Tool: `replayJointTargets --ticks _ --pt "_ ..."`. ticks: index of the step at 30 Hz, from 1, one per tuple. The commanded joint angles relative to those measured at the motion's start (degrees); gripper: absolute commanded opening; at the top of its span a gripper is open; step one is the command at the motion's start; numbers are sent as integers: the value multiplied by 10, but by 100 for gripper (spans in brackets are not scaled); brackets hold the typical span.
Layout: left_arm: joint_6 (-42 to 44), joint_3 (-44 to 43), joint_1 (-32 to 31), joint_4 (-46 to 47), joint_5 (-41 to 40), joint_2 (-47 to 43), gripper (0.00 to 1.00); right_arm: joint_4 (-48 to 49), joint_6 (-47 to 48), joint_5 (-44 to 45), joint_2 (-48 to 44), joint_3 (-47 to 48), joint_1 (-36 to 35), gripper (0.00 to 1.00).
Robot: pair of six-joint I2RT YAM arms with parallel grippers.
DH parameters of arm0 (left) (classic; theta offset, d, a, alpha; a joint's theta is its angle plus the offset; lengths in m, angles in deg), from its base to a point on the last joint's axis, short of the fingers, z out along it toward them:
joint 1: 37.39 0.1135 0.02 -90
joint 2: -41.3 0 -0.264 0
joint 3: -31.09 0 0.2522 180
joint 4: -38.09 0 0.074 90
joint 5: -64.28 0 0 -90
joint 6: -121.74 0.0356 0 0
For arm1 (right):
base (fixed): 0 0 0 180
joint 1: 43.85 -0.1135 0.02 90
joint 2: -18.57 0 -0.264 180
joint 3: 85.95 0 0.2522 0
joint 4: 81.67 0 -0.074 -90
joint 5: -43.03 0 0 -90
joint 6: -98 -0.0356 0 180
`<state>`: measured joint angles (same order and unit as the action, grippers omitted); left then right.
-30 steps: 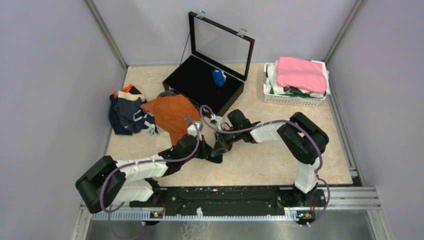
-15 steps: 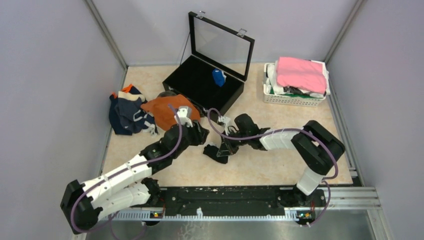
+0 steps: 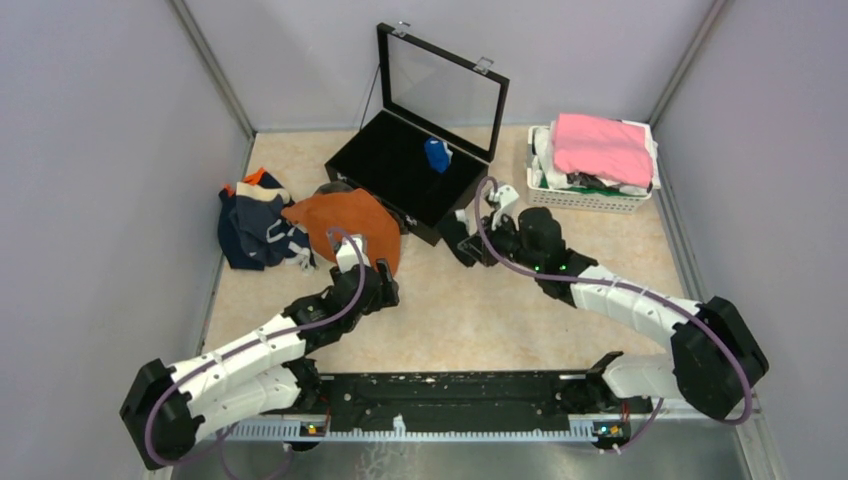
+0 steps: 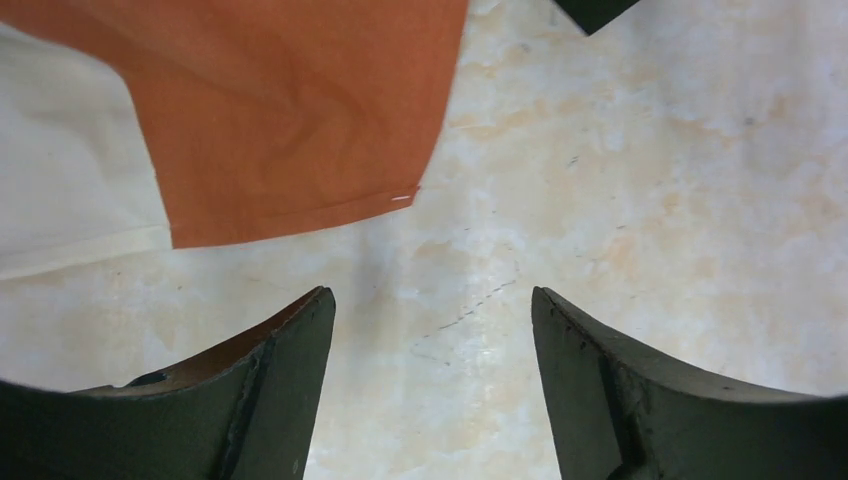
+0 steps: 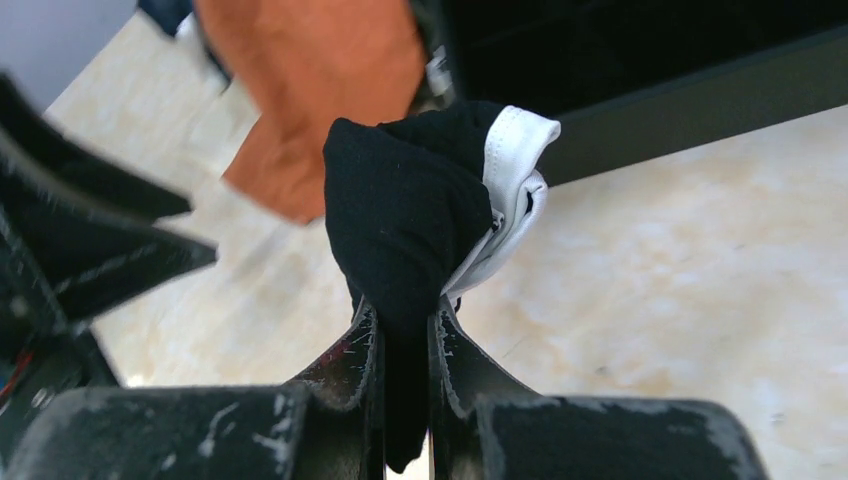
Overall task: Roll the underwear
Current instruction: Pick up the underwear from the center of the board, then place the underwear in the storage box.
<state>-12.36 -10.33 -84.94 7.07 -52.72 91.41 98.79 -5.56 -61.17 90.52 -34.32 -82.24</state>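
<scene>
Right gripper (image 5: 405, 320): fingers pinched narrow on the black brief (image 5: 410, 200). The brief is bunched into a tight bundle with the white waistband wrapped along its right side. In the overhead view the bundle hangs just in front of the open black box (image 3: 432, 222), toward the far middle of the table (image 3: 500, 320).

Left gripper (image 4: 432, 310): fingers wide, holding nothing, poised over bare table just short of the near hem of the rust-orange brief (image 4: 290, 110). That brief lies spread flat toward the far left of the table. The navy pile (image 3: 255, 230) lies beside it at the left edge.

A blue roll (image 3: 437, 154) sits inside the box. A white basket (image 3: 585, 200) stands at the far right corner.

Handling, as a judgement:
- The fabric is light, limp and stretchy, with no stiffness of its own.
- The black bundle will likely spring loose if the pinch slips, so the grip should stay across the whole roll, with the waistband tucked.
- The orange brief is best taken at a hem or corner, where a single layer lifts from the table.
</scene>
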Motion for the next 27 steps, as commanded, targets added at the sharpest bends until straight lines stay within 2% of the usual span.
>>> replayJointTargets --ticks 1,5,8,15,27 --pt "-40 9 3 -13 -22 18 81 29 46 95 14 72 16 0" --pt "-48 14 6 -14 -9 45 93 20 78 126 74 157 32 0" --pt "-55 17 18 -6 10 73 97 55 90 129 123 200 52 0" --pt "-46 18 45 17 43 112 98 87 104 101 257 307 93 0" --pt "-18 30 77 32 62 114 99 113 76 138 411 427 116 0"
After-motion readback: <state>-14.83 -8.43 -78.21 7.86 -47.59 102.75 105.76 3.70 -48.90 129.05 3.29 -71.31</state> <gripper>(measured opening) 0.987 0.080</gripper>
